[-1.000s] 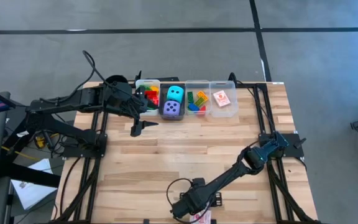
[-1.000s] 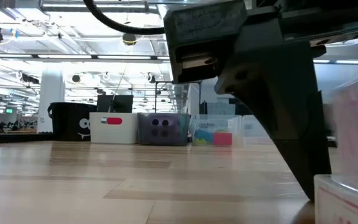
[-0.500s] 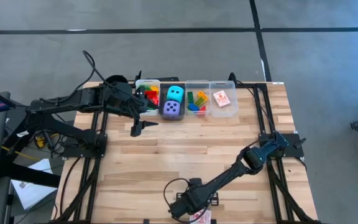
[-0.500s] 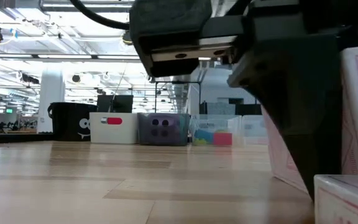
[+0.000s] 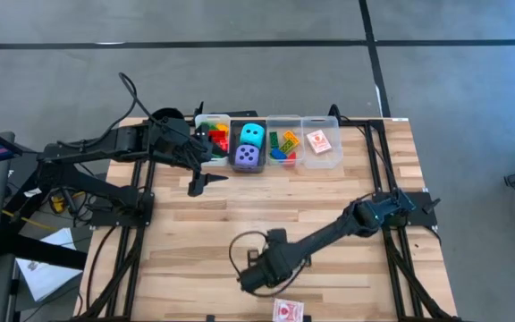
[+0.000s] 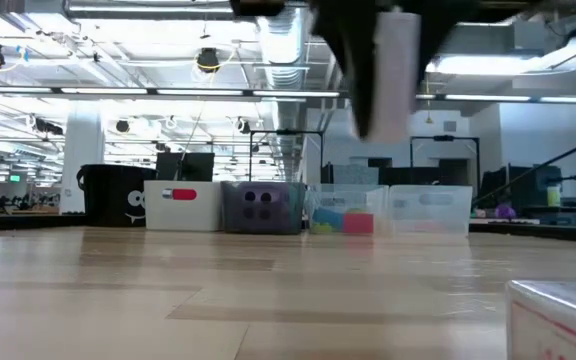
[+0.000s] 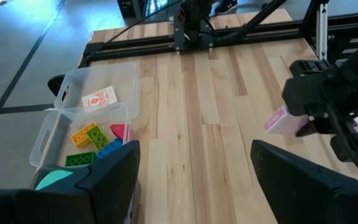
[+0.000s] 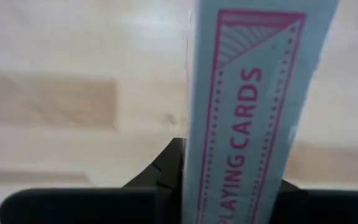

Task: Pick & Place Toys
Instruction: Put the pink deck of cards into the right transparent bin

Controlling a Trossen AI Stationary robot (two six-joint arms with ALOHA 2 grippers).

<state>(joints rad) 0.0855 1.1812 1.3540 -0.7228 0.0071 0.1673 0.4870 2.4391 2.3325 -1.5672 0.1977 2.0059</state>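
My right gripper (image 5: 250, 279) hangs over the near middle of the table, shut on a red-white card pack (image 8: 247, 106). The low view shows that card pack (image 6: 386, 75) well above the boards. A second card pack (image 5: 287, 310) lies flat at the near edge, also seen as the card pack (image 6: 558, 320) at the low view's corner. My left gripper (image 5: 206, 183) hovers open near the bins at the far side, nothing between its fingers (image 7: 114, 177). A purple die (image 5: 248, 156) and a cyan die (image 5: 252, 133) sit in the dark bin (image 5: 236, 146). My right gripper pinches the card pack between its two fingers, with the narrow printed side (image 8: 238, 180) running out from between them. The fingers come from above, pointing steeply down. The pack hangs upright below them, lifted clear of the table.
Along the far edge stands a row of bins: one with coloured bricks (image 5: 215, 136), the dark one with the dice, one with more bricks (image 5: 283, 144), and a clear one with a card pack (image 5: 319, 141). A black round cup (image 5: 170, 116) stands left of them.
My right gripper has taken hold of one card pack at the near edge, risen, and moved away from that edge toward the table's left. That pack is lifted clear. The other pack has stayed on the table.
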